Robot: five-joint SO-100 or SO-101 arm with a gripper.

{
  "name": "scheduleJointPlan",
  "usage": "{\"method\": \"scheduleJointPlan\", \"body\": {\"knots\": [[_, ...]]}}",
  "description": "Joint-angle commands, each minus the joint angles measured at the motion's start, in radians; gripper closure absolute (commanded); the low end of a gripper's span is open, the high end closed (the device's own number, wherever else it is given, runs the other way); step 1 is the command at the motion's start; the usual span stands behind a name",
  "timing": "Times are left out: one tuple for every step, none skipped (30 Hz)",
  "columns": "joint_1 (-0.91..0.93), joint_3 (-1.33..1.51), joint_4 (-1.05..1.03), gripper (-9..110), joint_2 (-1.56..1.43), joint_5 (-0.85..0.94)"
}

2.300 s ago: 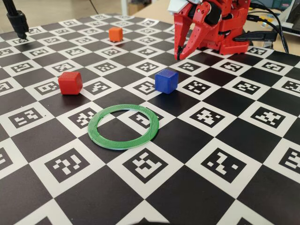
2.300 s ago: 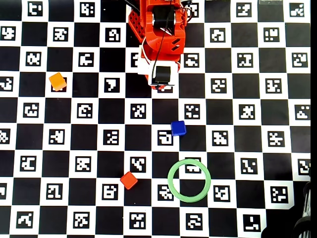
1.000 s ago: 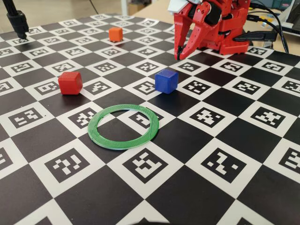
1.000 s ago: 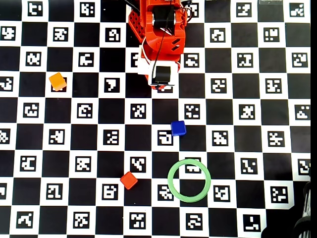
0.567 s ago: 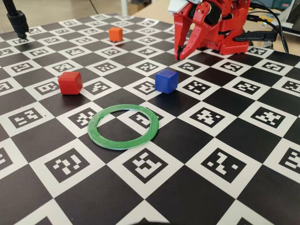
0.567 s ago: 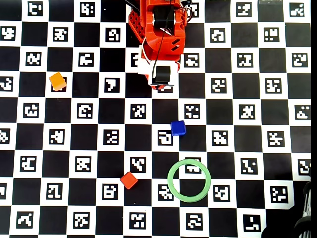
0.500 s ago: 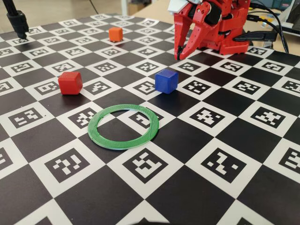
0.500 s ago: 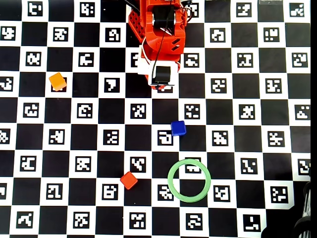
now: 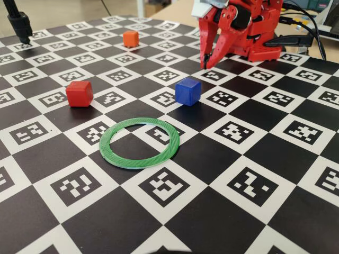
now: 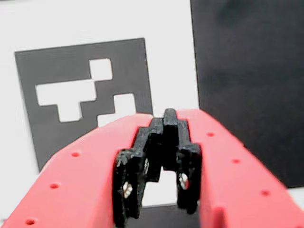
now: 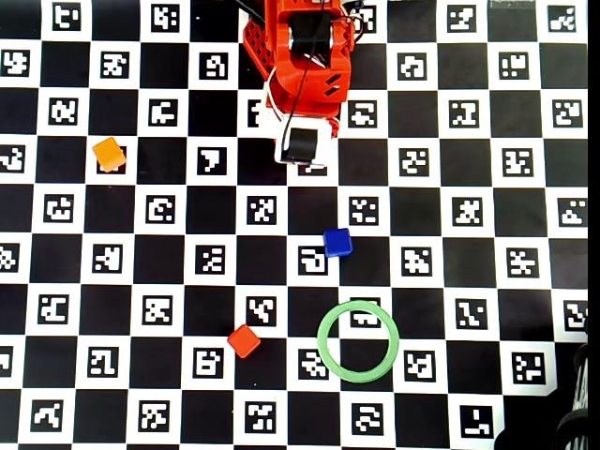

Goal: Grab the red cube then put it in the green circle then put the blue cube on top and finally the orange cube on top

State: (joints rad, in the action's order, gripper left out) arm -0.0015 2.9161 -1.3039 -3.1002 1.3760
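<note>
Red cube (image 9: 79, 93) resting on the checkerboard mat (image 9: 254, 159), seen left of the green circle (image 9: 139, 143) in the fixed view and, in the overhead view, lying below-left of centre (image 11: 244, 340), rotated against the grid, near the ring (image 11: 357, 340) but apart from it. Green circle flat on the mat, its open centre showing only the board pattern. Blue cube (image 9: 187, 91) standing just beyond the ring in the fixed view; in the overhead view it sits above the ring (image 11: 337, 242), between ring and arm, touching neither. Orange cube (image 9: 130, 38) far back on the left of the fixed view — well apart from the others, at the left side of the overhead view (image 11: 109, 153).

Red arm folded at the far edge of the board, its gripper (image 9: 208, 62) pointing down with tips just above the mat, beyond the blue cube. In the wrist view the gripper (image 10: 164, 116) appears as two red fingers (image 10: 85, 175) converging to a point over a white square bearing a black marker; the tips meet, the jaws closed with nothing between them. In the overhead view the arm hides the fingertips, and only its red body (image 11: 305, 66) is seen.

Black stand (image 9: 20, 24) at the upper left corner of the fixed view — off to the board's side.
</note>
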Motion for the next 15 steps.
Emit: {"method": "scheduleJointPlan", "body": {"knots": [[0.026,-0.295,0.003,107,0.130,-0.245],[0.031,-0.356,-0.011,107,0.160,-0.285],[0.031,-0.416,-0.028,107,0.190,-0.305],[0.031,-0.471,-0.041,107,0.218,-0.325],[0.031,-0.531,-0.055,107,0.247,-0.347],[0.032,-0.591,-0.072,107,0.279,-0.367],[0.034,-0.643,-0.092,107,0.307,-0.379],[0.034,-0.695,-0.117,107,0.337,-0.387],[0.034,-0.749,-0.147,107,0.374,-0.388],[0.034,-0.802,-0.186,107,0.416,-0.383],[0.032,-0.857,-0.227,107,0.465,-0.379],[0.028,-0.907,-0.261,107,0.514,-0.380],[0.025,-0.957,-0.293,107,0.565,-0.388],[0.021,-1.000,-0.321,107,0.609,-0.396],[0.018,-1.035,-0.341,107,0.644,-0.410]]}}
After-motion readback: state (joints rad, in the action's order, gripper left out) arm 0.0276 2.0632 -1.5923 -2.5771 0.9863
